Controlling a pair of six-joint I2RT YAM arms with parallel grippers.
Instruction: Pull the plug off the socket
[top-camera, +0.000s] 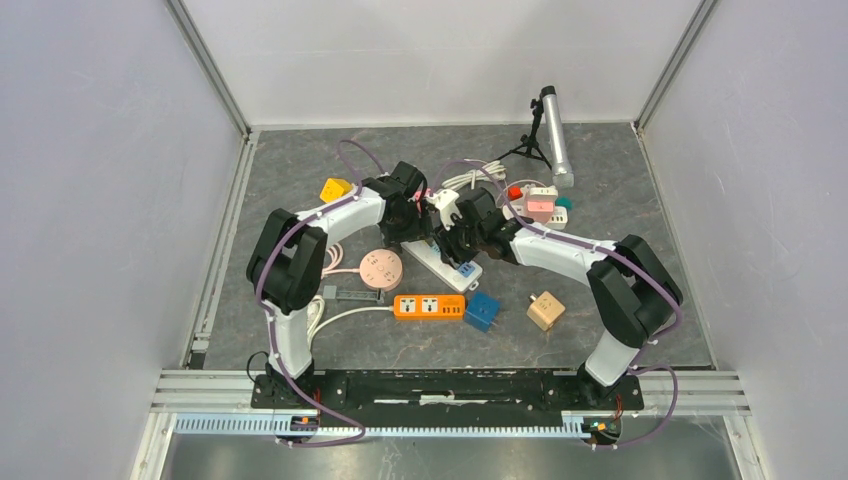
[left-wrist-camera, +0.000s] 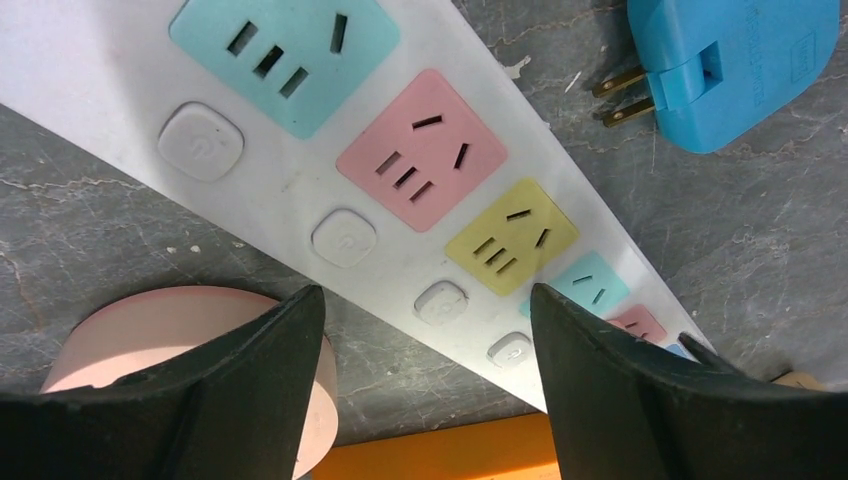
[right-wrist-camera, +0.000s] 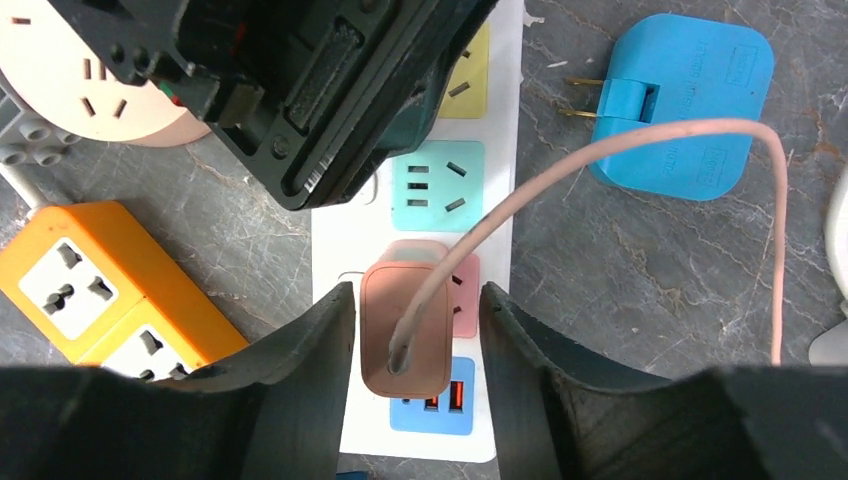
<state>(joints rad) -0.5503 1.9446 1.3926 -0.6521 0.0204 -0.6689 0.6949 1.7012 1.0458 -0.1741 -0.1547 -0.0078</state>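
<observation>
Progress is slight: the plug (right-wrist-camera: 405, 330) sits seated in the pink outlet of the white power strip (right-wrist-camera: 505, 100). The right gripper (right-wrist-camera: 418, 295) straddles it with fingers apart, not clamped. The left gripper (left-wrist-camera: 425, 300) hangs spread above the strip, so gripping and pulling remain.

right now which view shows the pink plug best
Right wrist: the pink plug sits in the white strip between the right hand's fingers, cord visible. Left wrist shows only the strip's empty sockets; top view hides it behind the arms.
</observation>
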